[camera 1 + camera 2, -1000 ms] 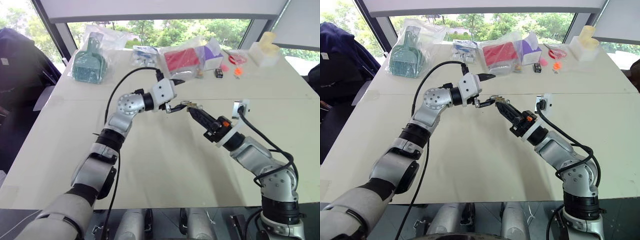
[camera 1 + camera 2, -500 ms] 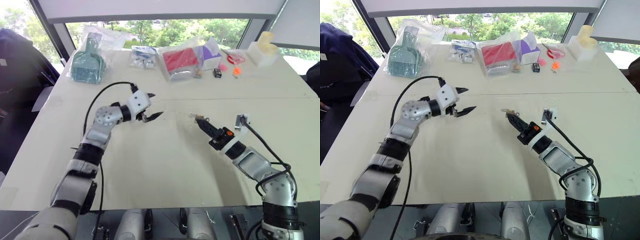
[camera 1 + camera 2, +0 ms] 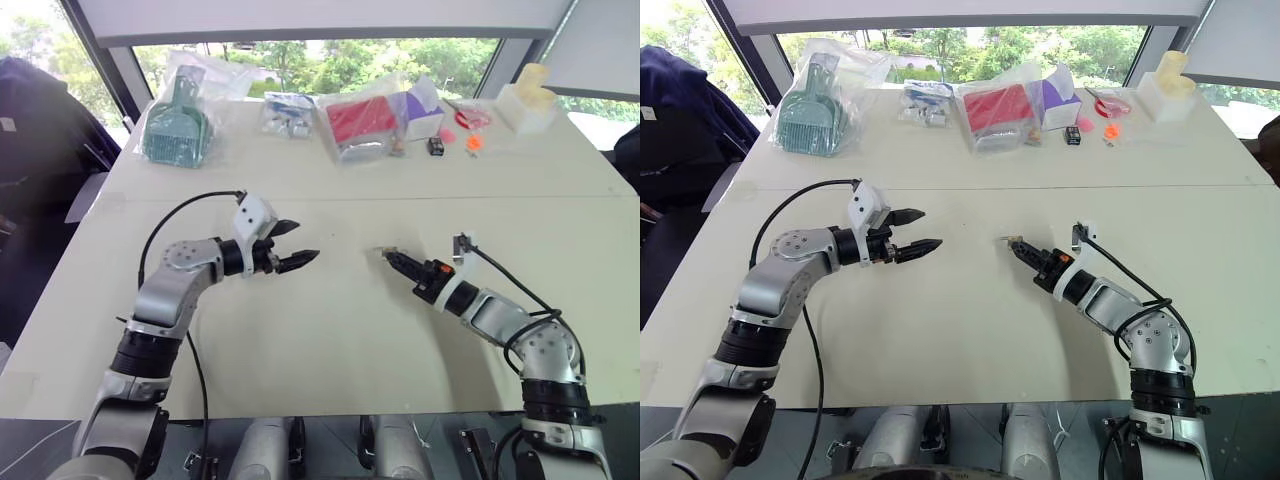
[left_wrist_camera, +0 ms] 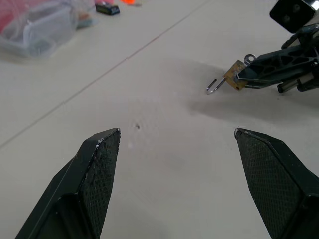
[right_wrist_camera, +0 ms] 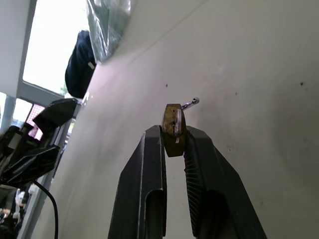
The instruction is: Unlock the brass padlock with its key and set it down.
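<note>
Head view: claws (image 3: 298, 247) apart, lower now.

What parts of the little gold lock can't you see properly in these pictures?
- Brass padlock, right wrist view: its lower part sits hidden between the right gripper's jaws.
- Left wrist view: only the key's ringed head can be made out, beside the jaws.
- Eye views: lock too small to see whether it touches the table.

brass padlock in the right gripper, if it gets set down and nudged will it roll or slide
The brass padlock looks like a flat-sided block, so it would probably slide, not roll. Its thin shackle appears swung open, so it may pivot or snag when pushed. Small and metal, it is likely dense for its size and slick between the right gripper's jaws.
</note>
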You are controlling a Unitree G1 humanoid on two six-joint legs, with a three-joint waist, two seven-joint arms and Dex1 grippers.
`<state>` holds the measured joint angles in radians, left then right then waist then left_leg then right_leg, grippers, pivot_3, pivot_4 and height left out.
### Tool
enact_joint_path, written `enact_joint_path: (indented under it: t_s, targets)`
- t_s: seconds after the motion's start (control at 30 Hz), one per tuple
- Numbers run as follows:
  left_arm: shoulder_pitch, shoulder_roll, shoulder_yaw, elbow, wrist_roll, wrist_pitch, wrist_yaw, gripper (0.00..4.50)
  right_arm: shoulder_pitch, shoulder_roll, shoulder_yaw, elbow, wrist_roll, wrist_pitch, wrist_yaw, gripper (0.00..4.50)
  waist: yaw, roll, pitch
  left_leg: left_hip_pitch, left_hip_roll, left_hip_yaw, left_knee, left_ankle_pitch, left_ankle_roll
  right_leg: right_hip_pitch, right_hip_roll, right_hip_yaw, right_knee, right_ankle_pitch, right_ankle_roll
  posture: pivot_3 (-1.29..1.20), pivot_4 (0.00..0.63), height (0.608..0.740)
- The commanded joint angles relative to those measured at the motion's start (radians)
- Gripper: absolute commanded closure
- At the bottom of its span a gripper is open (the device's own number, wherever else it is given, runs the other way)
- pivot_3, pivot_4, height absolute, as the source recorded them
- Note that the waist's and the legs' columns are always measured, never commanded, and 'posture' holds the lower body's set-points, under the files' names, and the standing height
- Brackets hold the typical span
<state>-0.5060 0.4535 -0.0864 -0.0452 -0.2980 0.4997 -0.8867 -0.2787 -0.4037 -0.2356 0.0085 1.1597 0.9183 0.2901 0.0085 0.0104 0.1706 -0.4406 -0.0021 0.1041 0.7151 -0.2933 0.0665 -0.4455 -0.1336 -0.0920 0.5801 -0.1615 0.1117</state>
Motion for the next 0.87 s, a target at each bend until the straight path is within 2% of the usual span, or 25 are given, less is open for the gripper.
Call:
enact_joint_path:
  t_s: [0.03,0.13,0.33,0.4,0.43,0.57,0.73,0.87]
  targets:
    - [0.008,0.018,-0.004,-0.065,-0.022,0.017,-0.011,0.71,-0.010,-0.015,-0.008,-0.008,-0.020,0.025,0.032,4.49,0.002,0.000,0.000,0.000,0.000,0.000,0.000,0.000,0.000,0.000,0.000,0.000,0.000,0.000,0.000,0.00,0.150,0.735]
    - [0.013,0.024,-0.010,-0.073,-0.028,0.031,-0.018,0.71,-0.003,-0.003,-0.025,-0.020,-0.011,0.038,0.037,4.49,0.002,0.000,0.000,0.000,0.000,0.000,0.000,0.001,-0.001,0.000,0.000,0.000,0.000,0.000,0.000,0.00,0.150,0.735]
    - [0.017,0.033,-0.023,-0.064,-0.022,0.027,-0.029,0.69,0.017,-0.002,-0.027,-0.030,-0.041,0.055,0.027,1.60,0.002,0.000,0.000,0.000,0.000,0.000,0.000,0.001,-0.001,0.000,0.000,0.000,0.000,0.000,0.000,0.00,0.150,0.735]
    - [0.021,0.041,-0.025,-0.068,-0.022,0.031,-0.037,0.69,0.038,-0.030,-0.018,-0.055,-0.071,0.063,0.034,0.47,0.002,0.000,0.000,0.000,0.000,0.000,0.000,0.001,-0.001,0.000,0.000,0.000,0.000,0.000,0.000,0.00,0.150,0.735]
    - [0.024,0.046,-0.026,-0.071,-0.022,0.031,-0.040,0.69,0.051,-0.050,-0.011,-0.074,-0.095,0.063,0.039,0.07,0.003,0.000,0.000,0.000,0.000,0.000,0.000,0.001,-0.001,0.000,0.000,0.000,0.000,0.000,0.000,0.00,0.150,0.735]
    - [0.044,0.074,-0.018,-0.092,-0.039,0.047,-0.054,0.69,0.146,-0.185,-0.041,-0.200,-0.166,0.044,0.094,0.07,0.010,0.000,0.000,0.000,-0.001,0.000,0.000,0.000,-0.001,0.001,-0.001,0.000,-0.001,0.000,-0.001,0.00,0.150,0.735]
    - [0.094,0.105,-0.014,-0.131,-0.073,0.076,-0.076,0.69,0.339,-0.378,-0.117,-0.359,-0.259,-0.035,0.250,0.07,0.007,0.000,0.000,-0.001,-0.001,0.000,0.000,-0.001,0.001,0.000,-0.001,0.000,-0.002,-0.001,0.000,0.00,0.150,0.735]
    - [0.121,0.107,-0.016,-0.134,-0.088,0.086,-0.079,0.69,0.458,-0.427,-0.160,-0.445,-0.289,-0.064,0.308,0.07,0.003,0.000,0.000,0.000,0.001,0.000,0.000,-0.003,0.004,0.000,0.000,0.000,-0.002,-0.001,0.000,0.00,0.150,0.735]
